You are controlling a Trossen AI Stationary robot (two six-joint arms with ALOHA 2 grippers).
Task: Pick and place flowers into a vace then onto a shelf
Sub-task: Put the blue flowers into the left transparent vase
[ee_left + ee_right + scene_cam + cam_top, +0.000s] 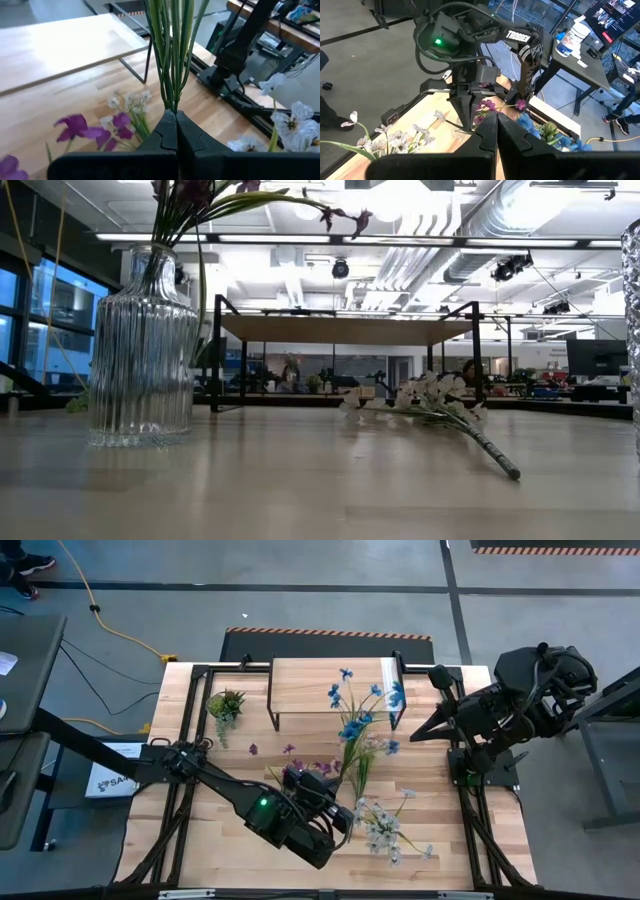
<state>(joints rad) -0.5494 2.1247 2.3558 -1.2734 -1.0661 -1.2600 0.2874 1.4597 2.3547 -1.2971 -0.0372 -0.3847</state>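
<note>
My left gripper [343,802] is raised over the table's middle, shut on the green stems of the blue flowers [352,725]. Their blossoms lean toward the far side, over the shelf [310,680]. A ribbed glass vase [140,350] stands on the table with purple flowers [340,218] in it. These purple flowers [80,127] show just below my left gripper [176,116]. The white flowers [385,825] lie flat on the table near the front right. My right gripper [415,730] waits shut, high at the right edge, holding nothing. My left gripper pinches a bundle of several thin green stems [171,100] between its two fingers, at their free ends. The fingers slant down and lie across the stems. The stems rise out of the hold toward the blossoms; what lies below the fingers is hidden by the gripper.
A small green potted plant [225,705] stands at the far left beside the shelf. The white flowers' stem end [500,462] points toward the near right. A glassy edge [632,330] shows at the low view's right border. Bare wood lies at the near left.
</note>
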